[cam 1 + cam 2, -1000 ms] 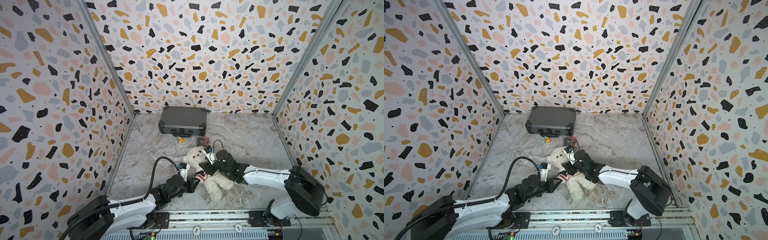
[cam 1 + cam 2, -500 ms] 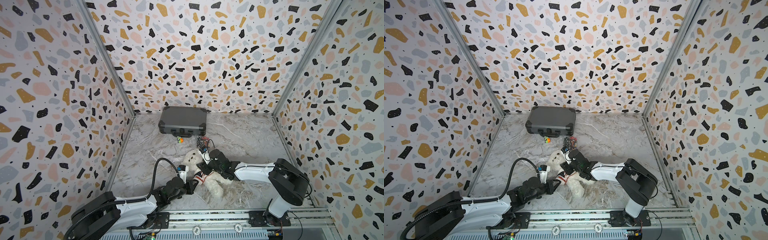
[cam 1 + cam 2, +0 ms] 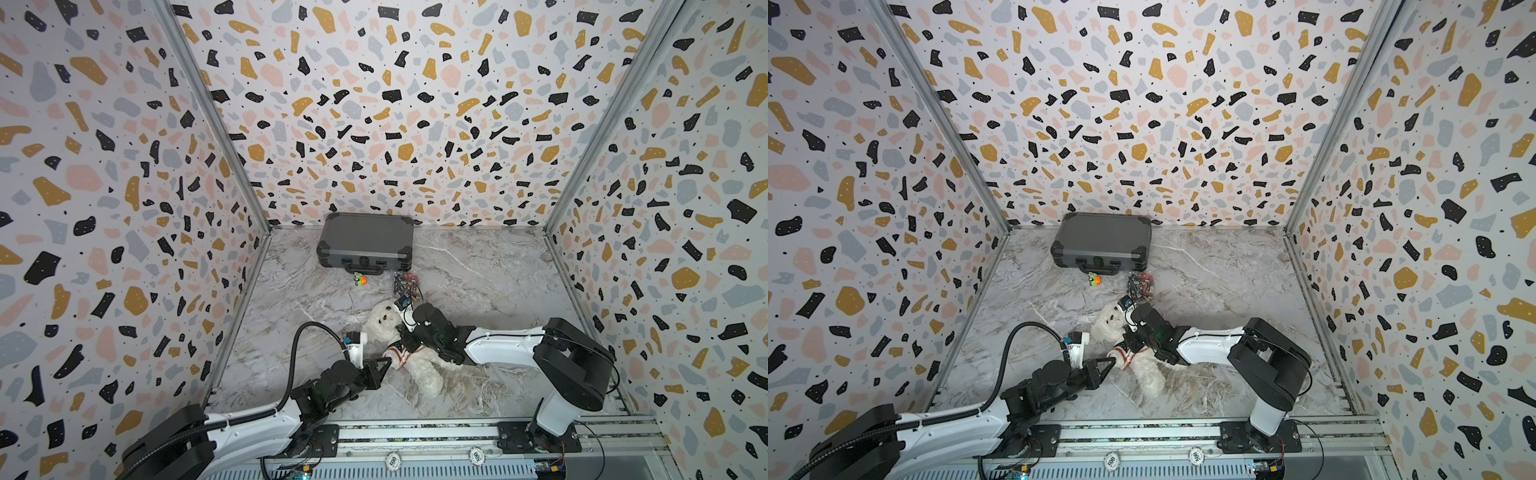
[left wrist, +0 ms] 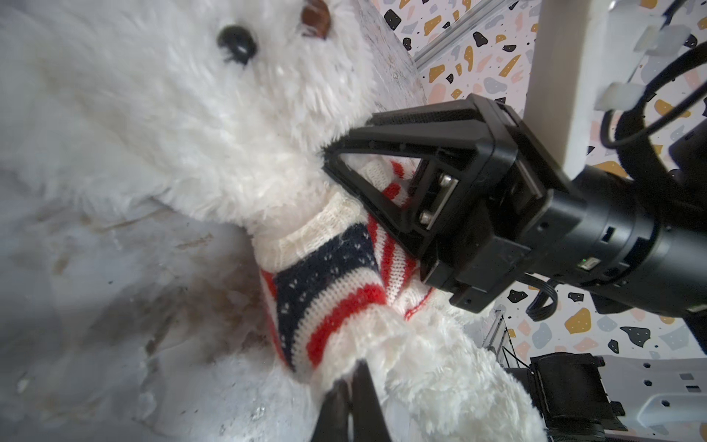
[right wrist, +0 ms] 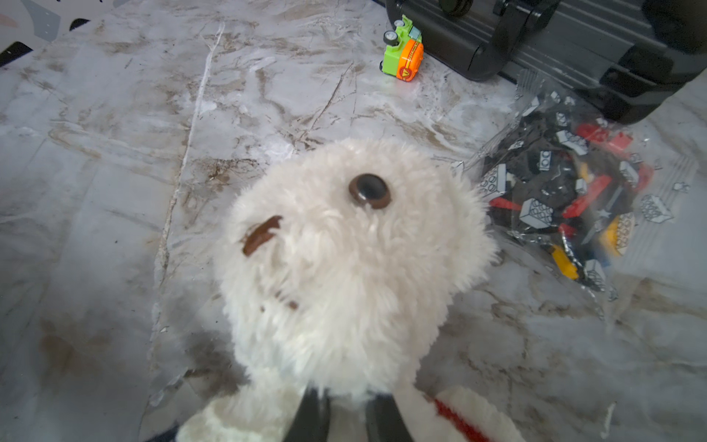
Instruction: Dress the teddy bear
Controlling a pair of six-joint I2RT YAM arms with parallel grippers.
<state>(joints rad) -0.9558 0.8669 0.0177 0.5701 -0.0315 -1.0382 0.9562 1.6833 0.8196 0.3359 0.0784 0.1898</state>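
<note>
a small three-sided booth seen from above. the back wall (image 3: pixel 374 104), left wall (image 3: pixel 83 208) and right wall (image 3: pixel 685 208) are white panels scattered with terrazzo flecks in black, mustard, pink and grey-blue. silver metal posts (image 3: pixel 216 124) run up the two rear corners where the panels meet. the floor (image 3: pixel 478 266) is a pale grey marble print with white and brownish veins, slightly glossy. a grey metal rail (image 3: pixel 415 432) crosses the floor's front edge. the light is bright and even, with only soft shadows.
</note>
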